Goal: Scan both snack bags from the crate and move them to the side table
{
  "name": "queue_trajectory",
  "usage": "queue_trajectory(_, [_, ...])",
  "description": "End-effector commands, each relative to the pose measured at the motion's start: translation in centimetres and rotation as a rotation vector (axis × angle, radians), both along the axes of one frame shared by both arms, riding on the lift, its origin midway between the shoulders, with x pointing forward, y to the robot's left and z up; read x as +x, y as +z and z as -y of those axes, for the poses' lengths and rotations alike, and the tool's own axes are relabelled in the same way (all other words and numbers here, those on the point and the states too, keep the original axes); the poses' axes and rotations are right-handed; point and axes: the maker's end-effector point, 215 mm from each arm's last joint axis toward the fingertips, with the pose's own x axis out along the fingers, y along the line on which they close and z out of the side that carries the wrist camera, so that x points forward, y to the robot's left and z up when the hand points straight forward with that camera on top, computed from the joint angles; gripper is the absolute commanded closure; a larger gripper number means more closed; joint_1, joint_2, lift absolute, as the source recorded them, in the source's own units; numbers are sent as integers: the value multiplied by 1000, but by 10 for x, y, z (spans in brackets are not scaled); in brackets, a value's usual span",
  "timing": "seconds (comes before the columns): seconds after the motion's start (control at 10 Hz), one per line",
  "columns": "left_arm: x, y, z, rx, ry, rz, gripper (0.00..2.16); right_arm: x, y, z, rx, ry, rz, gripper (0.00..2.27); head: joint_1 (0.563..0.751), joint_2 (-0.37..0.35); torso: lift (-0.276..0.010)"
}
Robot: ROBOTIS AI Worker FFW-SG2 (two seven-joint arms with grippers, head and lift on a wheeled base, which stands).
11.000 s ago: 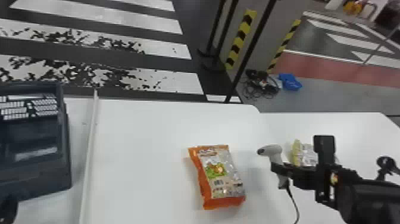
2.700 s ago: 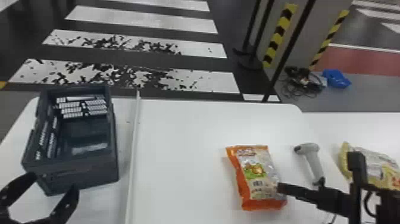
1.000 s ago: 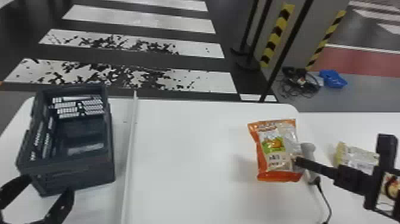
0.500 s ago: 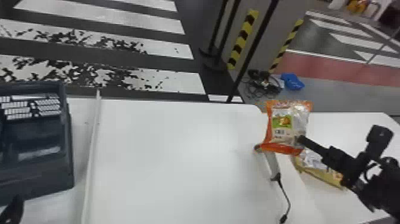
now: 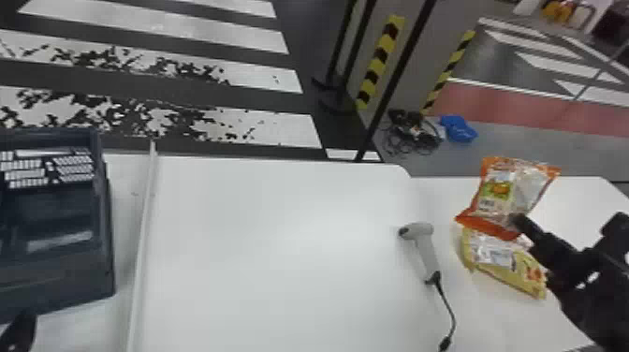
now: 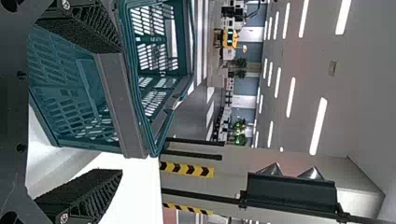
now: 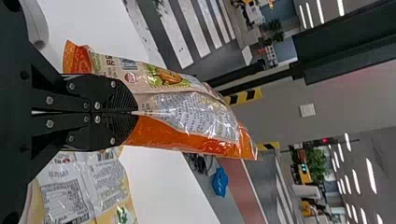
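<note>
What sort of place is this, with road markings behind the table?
Probably a big indoor demo or exhibition hall, not a real street: crosswalk stripes mark the floor, yet ceiling lights run overhead. The handheld scanner on the white table suggests a mock checkout or packing station.

Right hand [image 5: 519, 222] is closed — left hand [image 5: 19, 330] open.

Glossy, crinkled plastic snack bag [image 5: 503, 194].

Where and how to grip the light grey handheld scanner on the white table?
I'd grip the scanner's slim handle from above, closing across it from left and right. It runs lengthwise toward the robot, looks narrower than the head, and the black cable leaves its near end, best kept clear.
</note>
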Motion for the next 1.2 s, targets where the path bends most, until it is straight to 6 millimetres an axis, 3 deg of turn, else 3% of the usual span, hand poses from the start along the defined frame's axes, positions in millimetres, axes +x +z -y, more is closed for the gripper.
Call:
queue_trajectory(0.0, [0, 1, 0, 1, 0, 1, 80, -4, -8, 37, -33, -87, 49, 2240, 695, -350, -99])
queue_trajectory(0.1, [0, 1, 0, 1, 0, 1, 80, -9, -2, 61, -75, -140, 100, 2240, 695, -350, -99])
queue_trajectory(0.3, [2, 2, 0, 1, 0, 6, 80, -11, -8, 88, -69, -208, 129, 2236, 695, -350, -99])
queue_trajectory(0.4, [2, 2, 0, 0, -1, 6, 80, -9, -12, 92, -66, -221, 122, 2236, 695, -350, -99])
queue_trajectory(0.5, [3, 4, 0, -1, -2, 10, 80, -8, -19, 94, -67, -240, 93, 2084, 695, -350, -99])
queue_trajectory(0.6, [3, 4, 0, 2, -4, 10, 80, -7, -29, 94, -55, -248, 64, 1740, 695, -350, -99])
queue_trajectory(0.7, [3, 4, 0, 0, -3, 10, 80, -7, -36, 93, -57, -261, 35, 974, 695, -350, -99])
queue_trajectory(0.9, [3, 6, -1, 4, -7, 15, 80, -10, -46, 93, -50, -273, 8, 637, 695, -350, -99])
queue_trajectory(1.0, [3, 8, 0, 5, -9, 19, 80, -11, -50, 92, -49, -278, -5, 340, 695, -350, -99])
queue_trajectory(1.1, [2, 9, 0, 4, -10, 20, 80, -15, -54, 93, -49, -283, -19, 259, 695, -350, -99])
